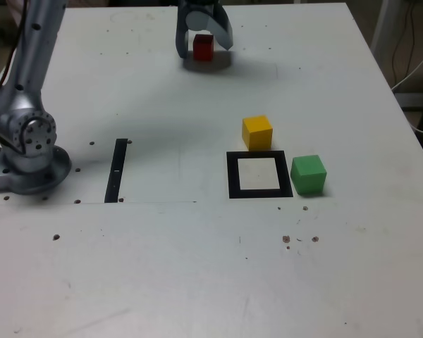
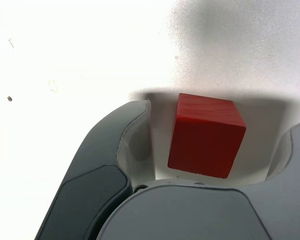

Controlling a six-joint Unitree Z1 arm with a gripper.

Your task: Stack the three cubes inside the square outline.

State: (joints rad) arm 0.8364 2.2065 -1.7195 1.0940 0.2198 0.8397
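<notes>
Now, jaws astride the red cube
Gripper (image 1: 204, 44) stands open at the table's far edge, red cube (image 2: 206, 135) between its jaws with gaps either side, untouched; the square outline (image 1: 259, 175) lies well nearer the camera, yellow cube (image 1: 257, 132) and green cube (image 1: 309, 174) beside it

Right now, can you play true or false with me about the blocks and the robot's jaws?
1. The red cube sits between the open jaws of the gripper. True.
2. The yellow cube is stacked on the green cube. False: both rest on the table, apart.
3. The square outline has nothing inside it. True.
4. The green cube is on the exterior view's left of the outline. False: it is on its right.
</notes>
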